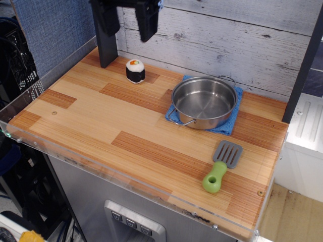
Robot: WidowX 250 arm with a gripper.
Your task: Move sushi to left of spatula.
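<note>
The sushi point(135, 70) stands upright at the back left of the wooden table, black wrap with a white top and orange-green centre. The spatula point(222, 165) lies at the front right, grey slotted blade pointing back, lime-green handle toward the front edge. My gripper point(128, 27) hangs open at the top of the view, above and a little behind the sushi, its two black fingers point(147, 22) spread wide with nothing between them.
A steel pan point(204, 102) sits on a blue cloth point(228, 125) at the back right, between sushi and spatula. A dark post point(106, 43) stands at the back left by the sushi. A clear plastic rim point(126, 174) runs along the table's front edge.
</note>
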